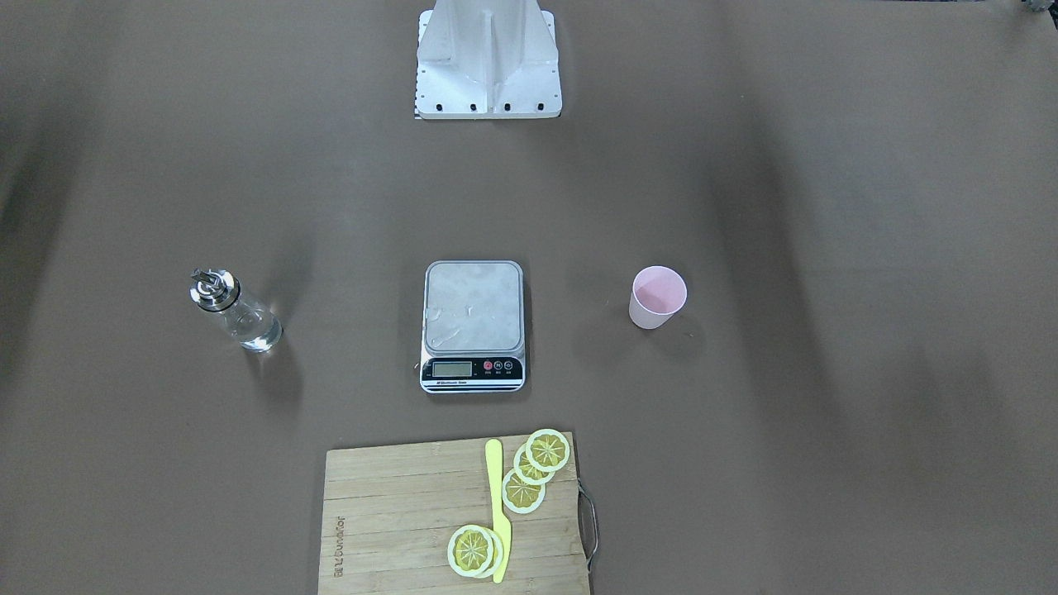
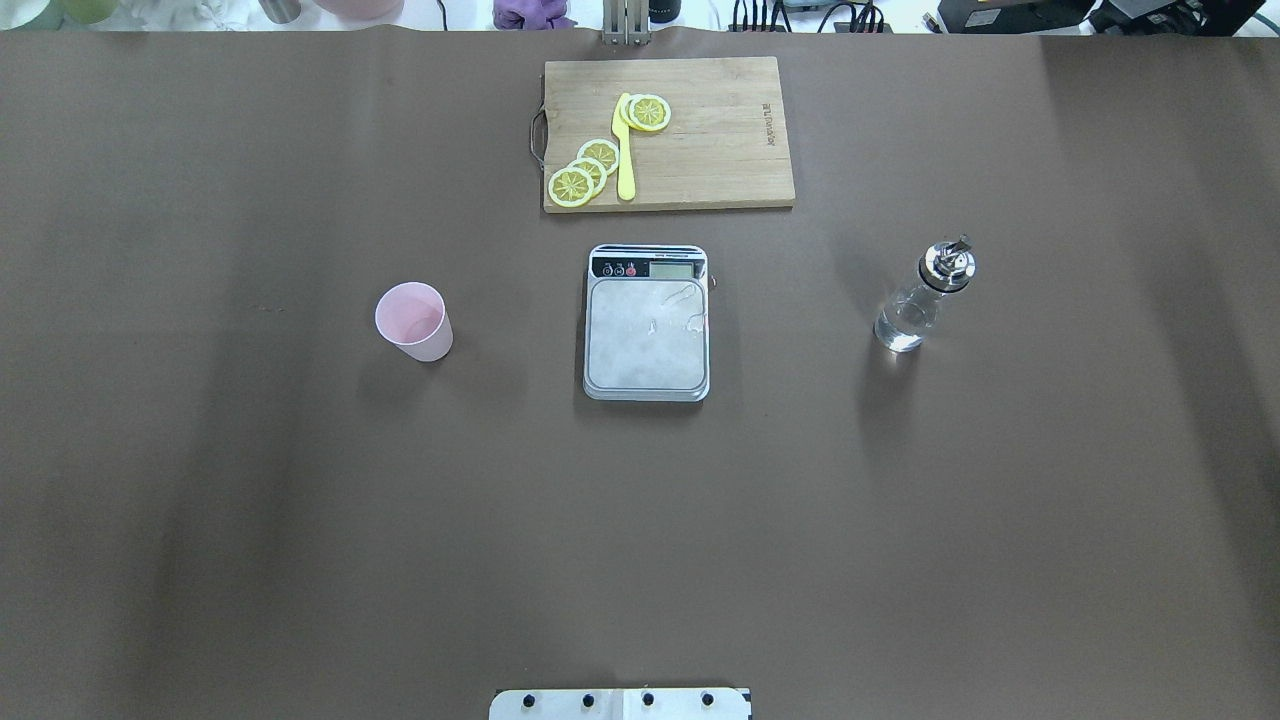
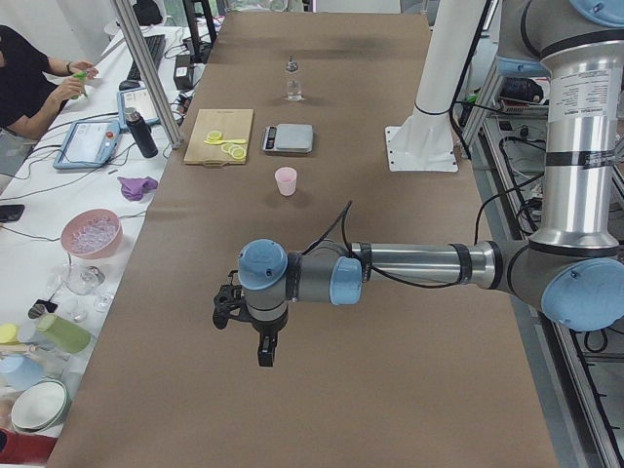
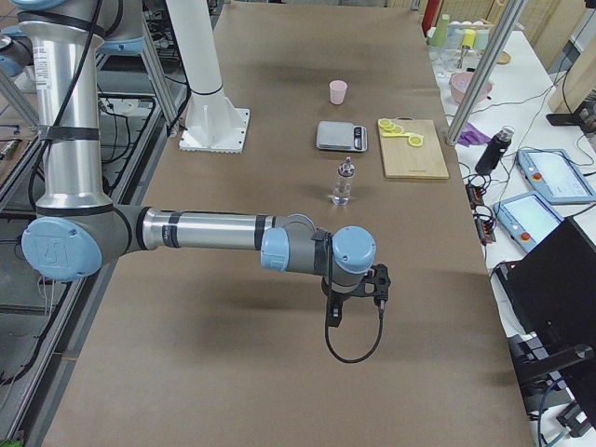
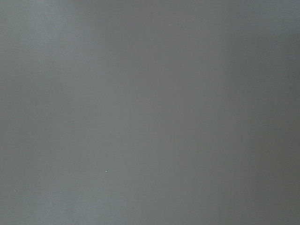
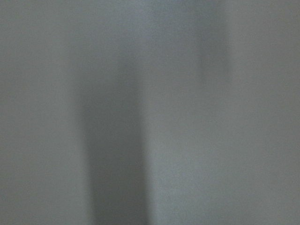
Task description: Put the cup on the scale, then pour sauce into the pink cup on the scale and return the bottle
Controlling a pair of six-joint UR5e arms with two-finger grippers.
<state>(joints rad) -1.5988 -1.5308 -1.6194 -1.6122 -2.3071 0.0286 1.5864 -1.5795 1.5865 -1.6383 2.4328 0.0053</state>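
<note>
0/3 steps done by my read: place, pour and return all left. Left gripper (image 3: 227, 310) & right gripper (image 4: 379, 282) show in side views only, can't tell if apart or together. Overhead: cup (image 2: 413, 320) upright left of centre, scale (image 2: 646, 335) centre w/ bare platform, bottle (image 2: 925, 292) w/ sauce (image 2: 903, 326) right, all well apart on the brown tabletop (image 2: 300, 520). Cutting board (image 2: 720, 140) w/ lemon slices (image 2: 585, 170) + knife (image 2: 625, 150) top centre. Beyond: cluttered desk (image 3: 29, 244), person (image 3: 24, 88) seated.
</note>
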